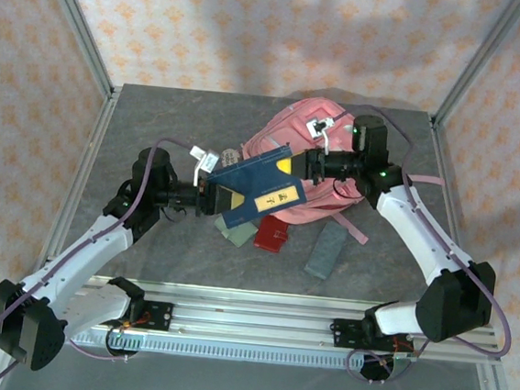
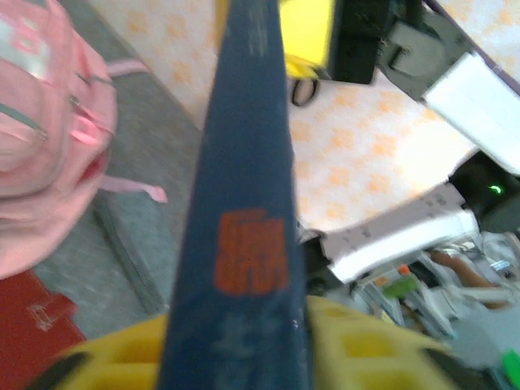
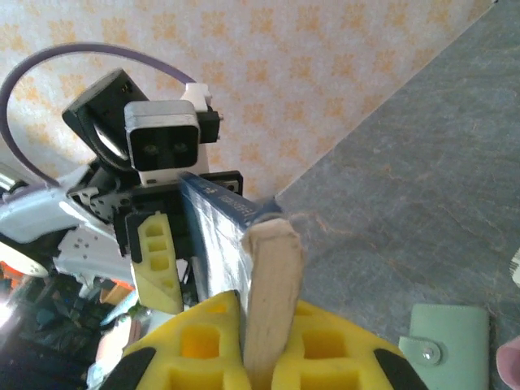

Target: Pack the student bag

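- Because the student bag (image 1: 288,129) is soft pink fabric, expect it to sag, fold and slide rather than hold a shape. It lies slumped on the far right part of the table, directly under the right arm's wrist.
- If you must take hold of it, the grey zip trim, a strap or the rim of an opening look like the firmest places. A pinch on a loose panel would likely only bunch cloth. Whether its main compartment is open you cannot tell, because the book and arm cover that part.
- Over the bag's near-left edge a blue book (image 1: 259,188) with a yellow label hangs between both grippers.
- Your right gripper (image 1: 311,166) has its yellow fingers pressed onto one end of the book, with the page edges showing between them.
- Your left gripper (image 1: 209,193) straddles the opposite end, spine between its fingers. They are opening.
- Stiff and flat, the book will probably snag on a limp bag mouth.
- Just in front of the bag lie a red wallet (image 1: 272,236), a grey pencil case (image 1: 326,249) and a mint-green wallet (image 3: 451,341).
- Your table (image 1: 156,130) is a matte grey, stone-patterned sheet, so the bag may skate when pushed.
- Aluminium posts (image 1: 82,30) and patterned backdrop walls (image 1: 257,29) close in three sides, leaving little room behind the bag.
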